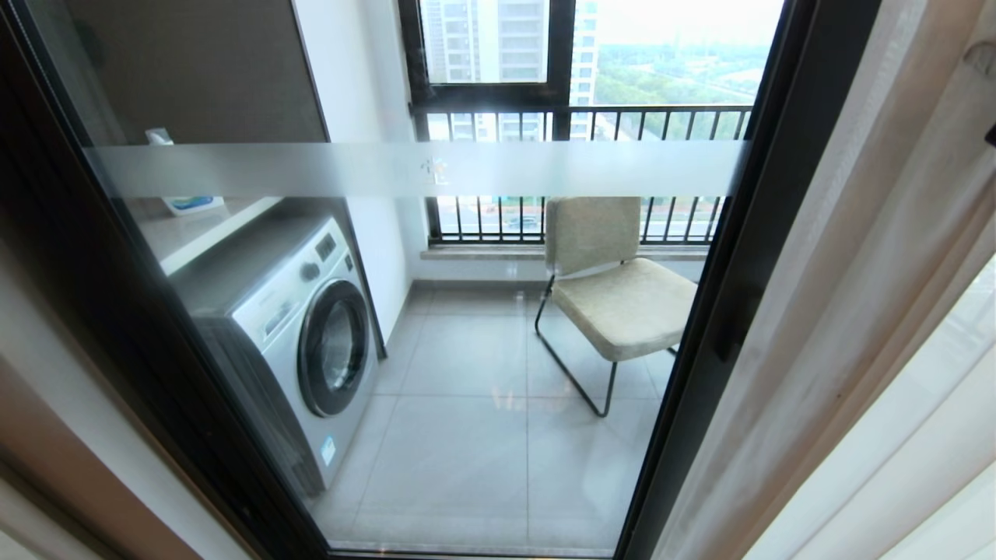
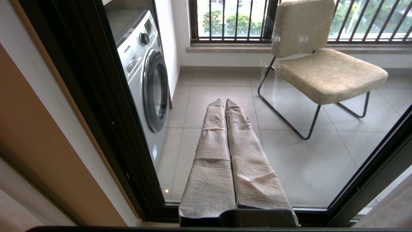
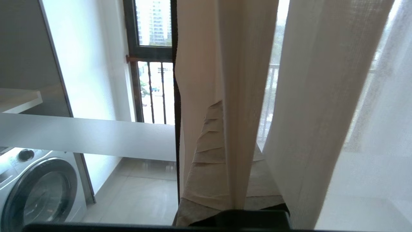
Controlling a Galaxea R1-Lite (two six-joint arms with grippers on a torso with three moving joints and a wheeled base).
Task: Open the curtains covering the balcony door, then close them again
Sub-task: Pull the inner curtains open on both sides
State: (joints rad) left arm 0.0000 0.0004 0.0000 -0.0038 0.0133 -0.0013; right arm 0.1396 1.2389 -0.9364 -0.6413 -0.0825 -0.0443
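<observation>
One curtain fold (image 3: 235, 96) sits pinched between the right end effector (image 3: 231, 154) fingers.

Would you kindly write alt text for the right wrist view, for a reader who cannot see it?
The right gripper is shut on a fold of the beige curtain, with a white sheer hanging beside it. Past the fabric, the balcony door glass with its frosted band shows a washing machine and a railed window.

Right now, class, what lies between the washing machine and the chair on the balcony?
Only bare floor tiles separate the washing machine from the chair, as the head view shows.
</observation>
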